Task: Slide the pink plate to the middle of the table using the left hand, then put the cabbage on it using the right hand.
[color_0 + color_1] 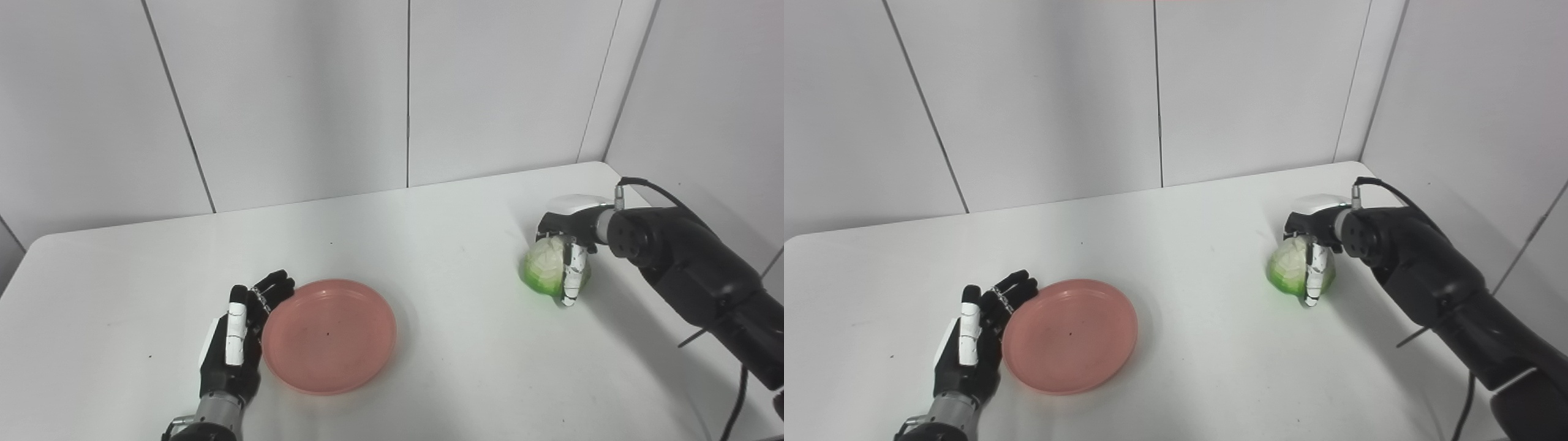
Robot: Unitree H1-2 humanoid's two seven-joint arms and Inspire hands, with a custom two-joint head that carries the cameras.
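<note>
The right hand point(566, 260) is curled over a cabbage point(546, 267) that looks to sit on the white counter point(465, 343), fingers wrapped down its side. Well off toward its thumb side lies the pink plate point(329, 335), the left hand point(239, 334) flat, fingers straight, against its rim. A shallow hold could let the round cabbage roll out on lifting.

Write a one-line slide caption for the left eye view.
Left hand flat against the pink plate rim; right hand closed around the cabbage on the white table.
</note>
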